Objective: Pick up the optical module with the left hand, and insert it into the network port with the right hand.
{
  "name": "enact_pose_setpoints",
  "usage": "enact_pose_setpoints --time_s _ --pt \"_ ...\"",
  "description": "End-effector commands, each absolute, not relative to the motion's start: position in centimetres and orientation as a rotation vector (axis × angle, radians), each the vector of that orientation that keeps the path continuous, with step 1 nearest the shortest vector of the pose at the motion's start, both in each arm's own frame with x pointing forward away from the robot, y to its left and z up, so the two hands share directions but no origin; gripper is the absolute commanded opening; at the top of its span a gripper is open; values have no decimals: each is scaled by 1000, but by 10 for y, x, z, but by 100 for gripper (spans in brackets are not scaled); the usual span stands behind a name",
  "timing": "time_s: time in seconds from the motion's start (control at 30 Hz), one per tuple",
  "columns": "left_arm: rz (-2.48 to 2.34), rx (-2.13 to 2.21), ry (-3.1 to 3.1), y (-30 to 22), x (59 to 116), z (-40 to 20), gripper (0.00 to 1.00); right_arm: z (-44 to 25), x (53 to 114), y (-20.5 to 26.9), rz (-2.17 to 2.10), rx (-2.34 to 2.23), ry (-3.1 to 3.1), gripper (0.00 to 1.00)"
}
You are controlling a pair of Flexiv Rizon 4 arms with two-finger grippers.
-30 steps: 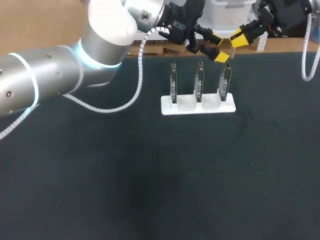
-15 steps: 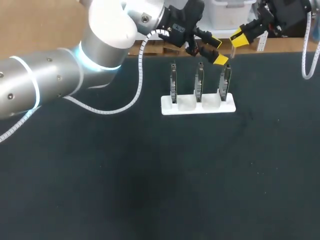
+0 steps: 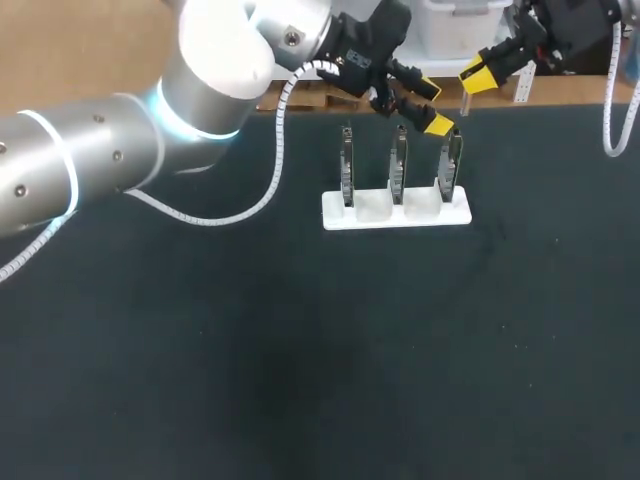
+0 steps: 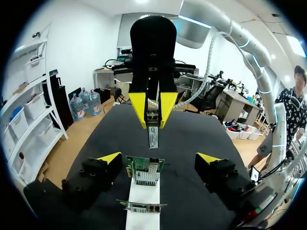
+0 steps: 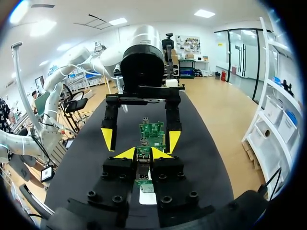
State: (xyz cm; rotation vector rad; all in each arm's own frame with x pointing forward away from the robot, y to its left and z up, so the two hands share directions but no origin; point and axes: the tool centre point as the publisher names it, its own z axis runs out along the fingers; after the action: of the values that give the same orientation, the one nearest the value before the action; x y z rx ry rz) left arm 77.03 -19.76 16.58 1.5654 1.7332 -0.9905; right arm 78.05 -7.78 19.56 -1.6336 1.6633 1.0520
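Observation:
A white stand (image 3: 395, 212) holds three upright network cards (image 3: 399, 160) at the table's far side. My left gripper (image 3: 430, 105) hangs open above the right-hand card (image 3: 452, 160), with nothing between its fingers. In the left wrist view it (image 4: 158, 160) straddles a green card (image 4: 144, 170) without touching it. My right gripper (image 3: 478, 73) hovers just beyond the stand, shut on a slim optical module (image 3: 463, 101) that hangs down from its tips. The left wrist view shows that module (image 4: 153, 135) pointing down toward the card. In the right wrist view my right gripper (image 5: 144, 154) pinches the module (image 5: 142, 165).
A white coiled cable (image 3: 275, 165) loops from my left arm down near the table to the left of the stand. The dark mat (image 3: 320, 350) spreads wide in front of the stand. The table's far edge runs just behind both grippers.
My left gripper has dropped slightly toward the right-hand card. The right gripper has hardly moved and keeps the module.

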Motion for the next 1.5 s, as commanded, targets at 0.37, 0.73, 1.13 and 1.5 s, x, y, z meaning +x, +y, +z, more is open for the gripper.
enact_pose_setpoints --time_s 0.37,0.73,1.13,1.5 --pt "-990 1576 1742 -200 775 167 100 195 782 -78 1055 -1631 1668 0" --pt "-970 1600 1751 -202 773 168 100 194 780 -78 1055 -1628 1668 0" --pt "-963 1609 1718 -202 770 170 100 195 779 -77 1056 -1629 1665 0" --pt "-963 1609 1718 -202 770 170 100 194 776 -77 1058 -1624 1662 0"
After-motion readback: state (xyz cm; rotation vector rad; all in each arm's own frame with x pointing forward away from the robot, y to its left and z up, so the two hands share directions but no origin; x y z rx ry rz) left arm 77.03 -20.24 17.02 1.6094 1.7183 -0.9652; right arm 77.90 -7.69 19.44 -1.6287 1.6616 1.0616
